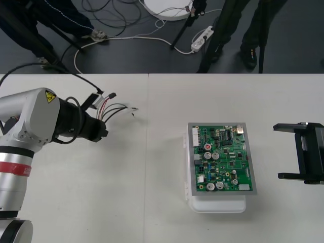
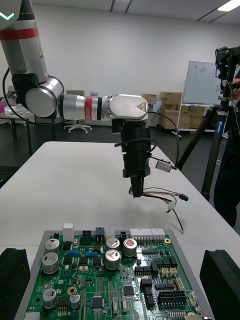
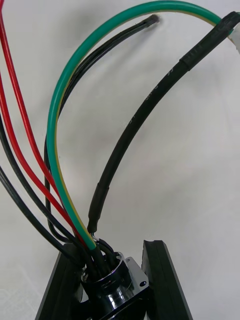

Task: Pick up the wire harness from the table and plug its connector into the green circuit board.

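Observation:
My left gripper (image 1: 103, 130) is shut on the wire harness (image 1: 115, 108) over the left part of the table. In the left wrist view its black fingers (image 3: 161, 280) clamp the round metal socket (image 3: 114, 291), and red, black and green wires (image 3: 60, 130) arch away from it. The small black plug (image 1: 112, 94) hangs free at the wire ends, apart from the board. The green circuit board (image 1: 221, 164) sits on its white base (image 1: 217, 205) at the right centre. My right gripper (image 1: 282, 151) waits open just right of the board, with its fingers (image 2: 12, 282) high above the bare table.
Bare table lies between the harness and the board. Beyond the far edge a strip of dark floor holds cables, a white power strip (image 1: 201, 39) and tripod legs. In the right wrist view the left arm's gripper (image 2: 136, 175) hangs above the table beyond the board.

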Motion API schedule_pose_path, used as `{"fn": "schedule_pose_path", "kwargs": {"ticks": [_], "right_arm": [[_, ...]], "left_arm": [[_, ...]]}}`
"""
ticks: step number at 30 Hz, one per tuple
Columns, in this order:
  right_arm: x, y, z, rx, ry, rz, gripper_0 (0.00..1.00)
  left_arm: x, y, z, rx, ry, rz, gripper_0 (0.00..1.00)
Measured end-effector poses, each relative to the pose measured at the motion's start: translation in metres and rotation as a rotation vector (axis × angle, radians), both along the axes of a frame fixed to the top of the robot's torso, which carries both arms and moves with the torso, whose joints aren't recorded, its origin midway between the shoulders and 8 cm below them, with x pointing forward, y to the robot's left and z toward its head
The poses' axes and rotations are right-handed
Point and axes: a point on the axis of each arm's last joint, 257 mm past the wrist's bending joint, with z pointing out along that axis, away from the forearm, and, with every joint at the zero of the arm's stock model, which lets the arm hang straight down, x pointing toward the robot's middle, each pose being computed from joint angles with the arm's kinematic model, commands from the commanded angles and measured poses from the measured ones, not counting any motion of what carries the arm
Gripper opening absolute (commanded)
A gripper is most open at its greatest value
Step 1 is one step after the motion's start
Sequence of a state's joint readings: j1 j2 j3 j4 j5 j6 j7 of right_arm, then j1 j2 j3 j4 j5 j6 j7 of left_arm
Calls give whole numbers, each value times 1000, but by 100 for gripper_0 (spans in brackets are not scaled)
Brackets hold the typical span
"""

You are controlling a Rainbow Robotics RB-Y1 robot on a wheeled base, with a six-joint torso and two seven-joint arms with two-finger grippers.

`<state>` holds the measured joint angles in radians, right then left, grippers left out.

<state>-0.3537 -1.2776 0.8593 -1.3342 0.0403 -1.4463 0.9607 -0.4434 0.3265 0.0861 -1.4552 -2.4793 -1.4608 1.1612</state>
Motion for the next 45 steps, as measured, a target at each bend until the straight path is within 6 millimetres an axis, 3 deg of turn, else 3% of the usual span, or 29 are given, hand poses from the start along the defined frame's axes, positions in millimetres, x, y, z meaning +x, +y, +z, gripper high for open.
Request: {"fn": "schedule_pose_path", "kwargs": {"ticks": [9,17,31,45], "right_arm": [[0,0,1,3,32,2,100],[0,0,1,4,31,3,100],[0,1,1,5,31,6,100],[-1,1,1,5,33,7,100]], "left_arm": [[7,-19,53,-69,-153,-86,0],[5,-42,89,-116,-250,-159,0],[-17,-89,168,-257,-403,-305,0],[-52,-113,204,-333,-527,-570,0]]}}
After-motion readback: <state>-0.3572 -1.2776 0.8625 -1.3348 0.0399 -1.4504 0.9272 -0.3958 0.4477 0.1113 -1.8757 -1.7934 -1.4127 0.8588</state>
